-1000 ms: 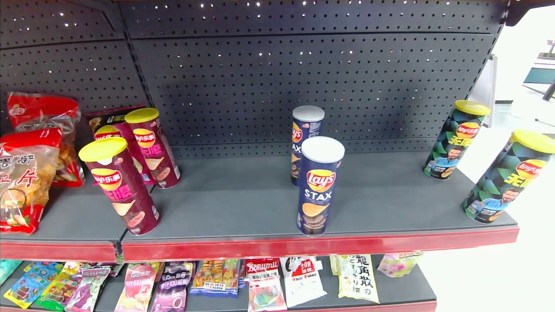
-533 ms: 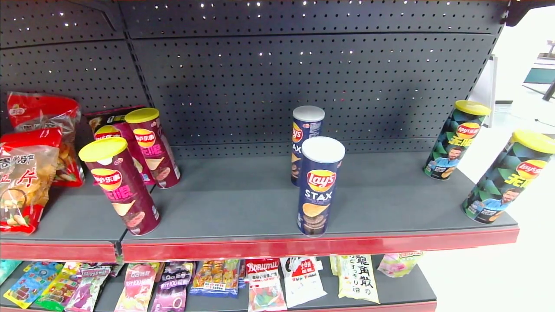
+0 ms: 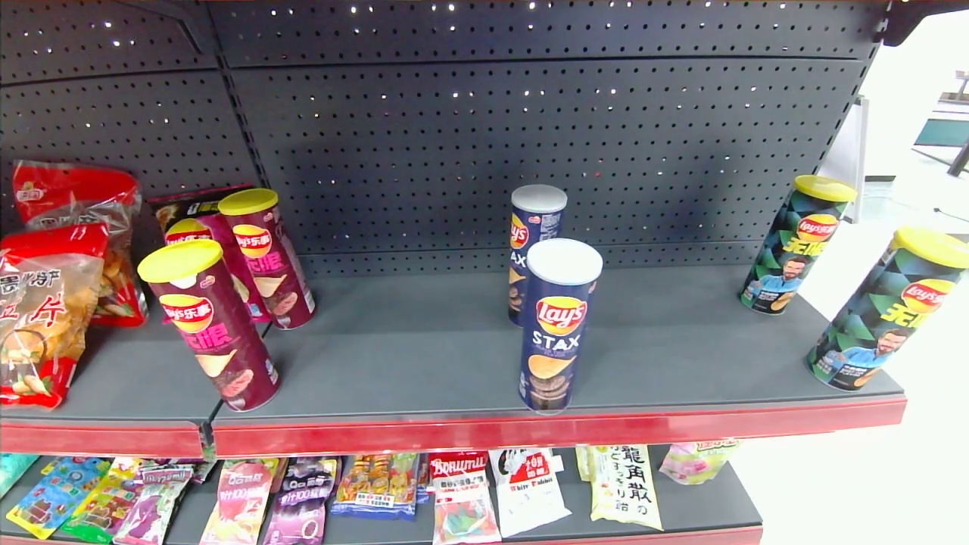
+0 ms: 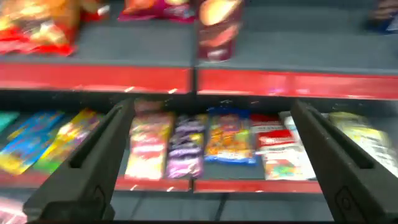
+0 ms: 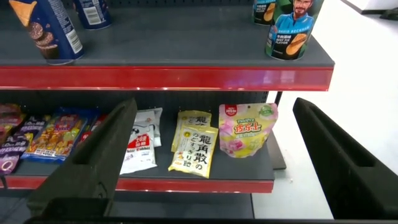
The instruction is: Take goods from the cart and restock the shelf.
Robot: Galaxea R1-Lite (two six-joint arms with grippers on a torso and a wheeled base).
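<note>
— What is cut off in the head view?
— The red snack bags (image 3: 45, 303) are clipped by the left edge. The rear blue can (image 3: 534, 219) is partly hidden by the front blue can (image 3: 559, 325).
— And at the wrists?
— The maroon can (image 4: 219, 28) is blurred and cut off by the picture's edge. The green can (image 5: 289, 28) is cropped too. The print on the packets (image 4: 186, 146) cannot be read in the left view.

Head view down onto shelf (image 3: 424, 356), wrist views lower, facing its red edge (image 5: 161, 78)
</note>
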